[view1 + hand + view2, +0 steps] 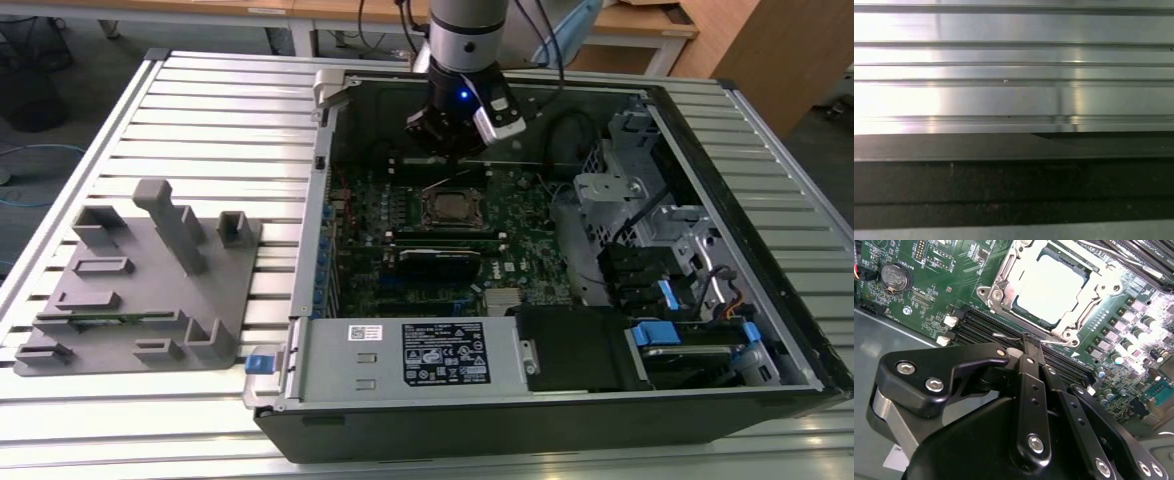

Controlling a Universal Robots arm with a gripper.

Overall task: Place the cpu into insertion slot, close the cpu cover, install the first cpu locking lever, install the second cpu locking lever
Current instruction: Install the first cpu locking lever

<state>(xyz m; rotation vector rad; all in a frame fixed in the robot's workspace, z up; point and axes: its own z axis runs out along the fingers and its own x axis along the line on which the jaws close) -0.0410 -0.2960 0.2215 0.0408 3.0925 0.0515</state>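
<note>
An open computer case (310, 262) lies on a slatted metal table (200, 110), its green motherboard (514, 225) facing up. In the exterior view the insertion slot (455, 207) sits near the middle of the board, and the robot arm comes down from 12 o'clock so that the gripper (449, 152) hangs just beyond the slot on its 12 o'clock side. At 9 o'clock from the case a grey plastic fixture (134, 285) with upright posts rests on the table, and at 6 o'clock inside the case is a metal box with a white label (400, 358). In the second wrist view the cpu (1051, 287) lies in the slot, its pale silver top showing through the cut-out of the cpu cover (1004, 280), which lies flat over it. The black fingers (1030, 390) of the gripper are pressed together at their tips, clenched, close over the long black memory slots (979, 325) beside the socket. A thin wire lever (1006, 335) ends just beside the fingertips; whether they touch or pinch it cannot be told. A round coin battery (896, 276) sits on the board well apart from the socket. The first wrist view looks across ribbed silver metal (1014, 95) bordered by a dark band (1014, 185).
</note>
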